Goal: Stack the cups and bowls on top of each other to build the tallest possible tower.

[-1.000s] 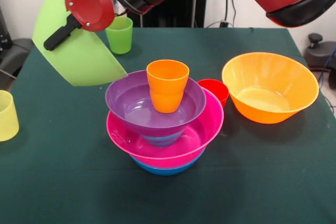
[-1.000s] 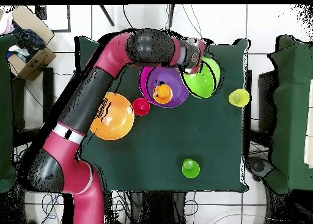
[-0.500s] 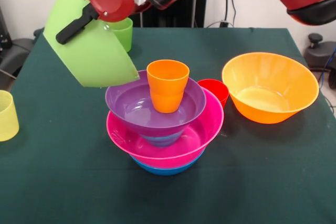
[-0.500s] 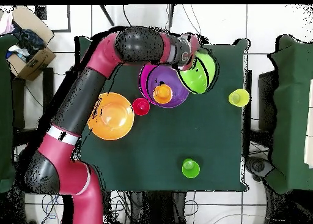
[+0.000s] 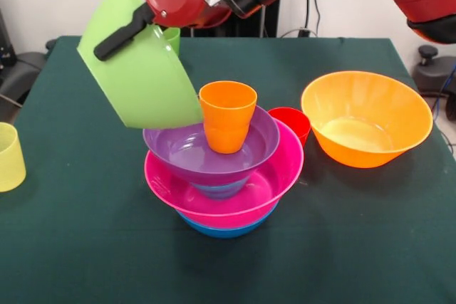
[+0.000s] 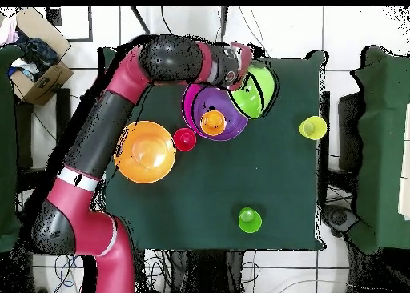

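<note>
The tower stands mid-table: a blue bowl [image 5: 222,230] at the bottom, then a pink bowl [image 5: 235,201], a purple bowl [image 5: 187,149] and an orange cup [image 5: 228,115] upright inside it. My gripper [image 5: 107,48] is shut on the rim of the lime green bowl [image 5: 146,80], which hangs steeply tilted just left of the orange cup, its lower edge over the purple bowl's rim. From overhead, the lime bowl [image 6: 255,94] sits beside the tower [image 6: 218,114], with the gripper [image 6: 243,72] at its edge.
An orange bowl [image 5: 367,119] sits to the right, and a red cup [image 5: 292,122] stands behind the pink bowl. A pale yellow cup [image 5: 8,156] is at the left edge. A green cup [image 5: 172,36] peeks out behind the lime bowl.
The arm has carried the lime green bowl rightwards in the front view, from beside the tower to right against the orange cup. Everything else stayed put.
</note>
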Robot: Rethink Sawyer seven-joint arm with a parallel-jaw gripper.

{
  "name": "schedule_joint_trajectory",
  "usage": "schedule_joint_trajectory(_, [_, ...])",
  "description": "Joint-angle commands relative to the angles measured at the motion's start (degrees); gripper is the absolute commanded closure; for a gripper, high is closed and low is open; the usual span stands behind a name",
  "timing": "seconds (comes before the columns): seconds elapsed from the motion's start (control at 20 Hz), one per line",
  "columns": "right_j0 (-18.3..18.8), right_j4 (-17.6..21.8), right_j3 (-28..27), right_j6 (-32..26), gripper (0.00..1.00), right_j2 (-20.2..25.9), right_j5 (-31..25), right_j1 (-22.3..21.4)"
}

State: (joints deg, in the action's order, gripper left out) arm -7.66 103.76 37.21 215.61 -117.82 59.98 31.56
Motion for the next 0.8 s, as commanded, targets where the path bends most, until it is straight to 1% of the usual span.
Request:
schedule_joint_trajectory(0.05, [-1.48,-3.82,-5.41,20.25,1.00,-1.13,0.02,0.99])
schedule_joint_trajectory(0.6, [-4.57,-4.87,0.06,24.14,1.00,-3.19,-2.67,4.37])
schedule_joint_trajectory(0.8, [-4.43,-4.63,2.27,23.20,1.00,-4.11,-4.13,4.78])
